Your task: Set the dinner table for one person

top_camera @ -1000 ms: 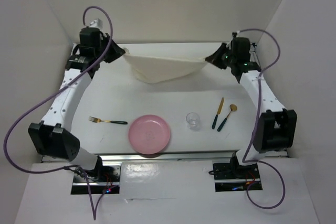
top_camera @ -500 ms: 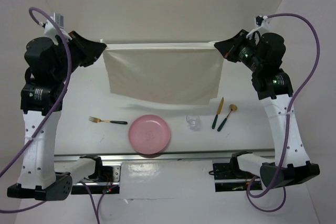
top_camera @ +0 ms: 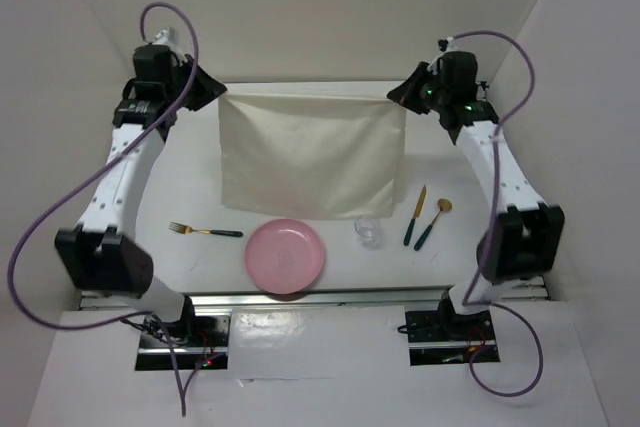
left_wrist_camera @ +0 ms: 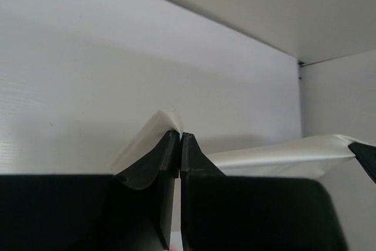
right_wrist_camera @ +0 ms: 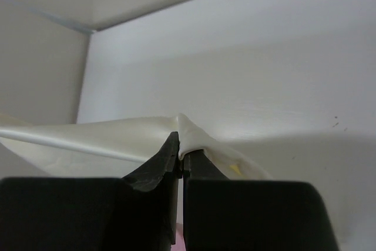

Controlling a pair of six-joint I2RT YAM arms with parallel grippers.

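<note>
A cream cloth mat (top_camera: 310, 152) hangs stretched between my two grippers above the white dinner table (top_camera: 200, 182), its lower edge near the plate. My left gripper (top_camera: 218, 93) is shut on the mat's far left corner (left_wrist_camera: 170, 119). My right gripper (top_camera: 400, 97) is shut on the mat's far right corner (right_wrist_camera: 188, 130). A pink plate (top_camera: 285, 255) lies at the front centre. A gold fork with a dark handle (top_camera: 205, 231) lies left of it. A clear glass (top_camera: 368, 230) stands right of it, then a knife (top_camera: 415, 215) and a spoon (top_camera: 434, 222).
White walls enclose the table at the back and both sides. A metal rail (top_camera: 330, 297) runs along the near edge, with the arm bases behind it.
Both grippers have moved back down and inward with the mat corners after rising high and wide. The mat now hangs flatter and narrower, reaching closer to the plate and glass.
</note>
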